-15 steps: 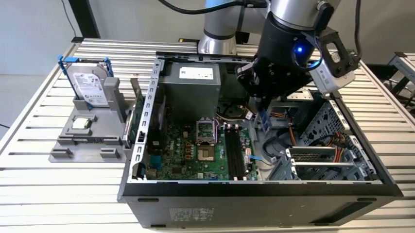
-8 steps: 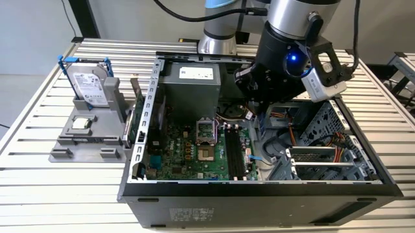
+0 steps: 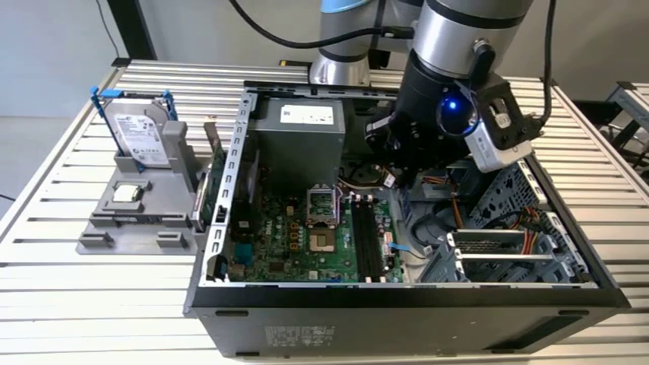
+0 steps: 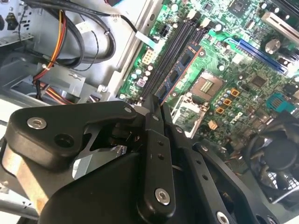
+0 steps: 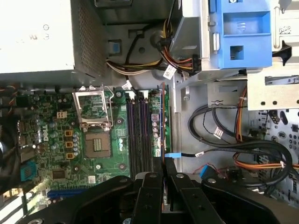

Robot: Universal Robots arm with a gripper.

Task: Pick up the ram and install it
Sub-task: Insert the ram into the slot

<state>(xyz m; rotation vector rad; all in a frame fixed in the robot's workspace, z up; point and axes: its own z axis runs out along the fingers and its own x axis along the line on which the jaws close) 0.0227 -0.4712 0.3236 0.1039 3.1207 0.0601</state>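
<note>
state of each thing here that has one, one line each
long blue-green ram stick, held at the black memory slots
black robot hand, shut on the ram
metal processor socket, open, empty
black computer case, lying open
silver hard drive with blue rails, upright in grey holder

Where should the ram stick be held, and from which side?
Pinch its two flat faces at the top long edge, coming from above. The ram stands on edge in line with the memory slots, so probably only that edge is free. The hand appears shut on it there.
</note>
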